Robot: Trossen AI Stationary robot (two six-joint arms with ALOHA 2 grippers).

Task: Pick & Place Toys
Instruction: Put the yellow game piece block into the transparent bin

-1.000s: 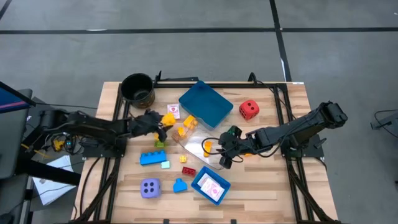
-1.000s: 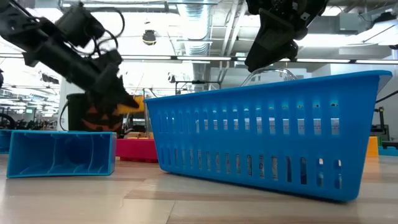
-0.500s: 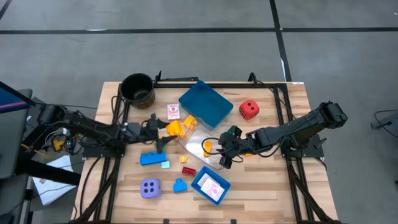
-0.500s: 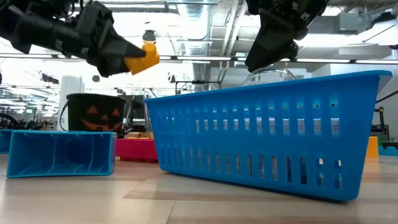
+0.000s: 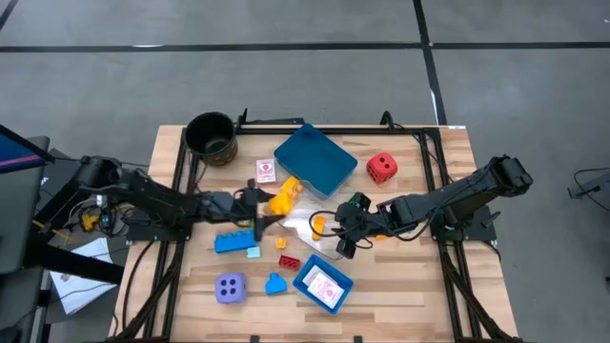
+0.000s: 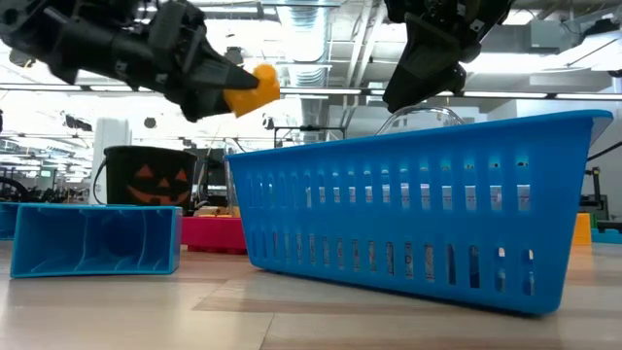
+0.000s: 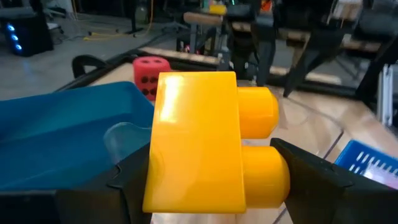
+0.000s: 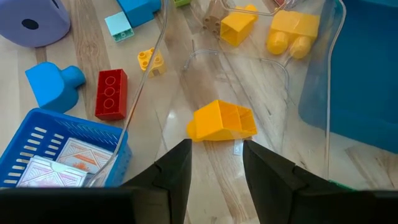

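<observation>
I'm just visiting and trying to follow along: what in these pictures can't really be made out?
- Low view: the blue basket blocks most of the table behind it.
- High view: the cards' print in the small blue tray is too small to read.
- Left wrist view: the yellow brick in the left gripper hides what lies beyond.
- Right wrist view: the lavender die is cut off by the edge.

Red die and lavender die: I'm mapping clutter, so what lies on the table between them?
In the high view, between the red die and the lavender die lie a clear container with yellow bricks and a red brick.
</observation>
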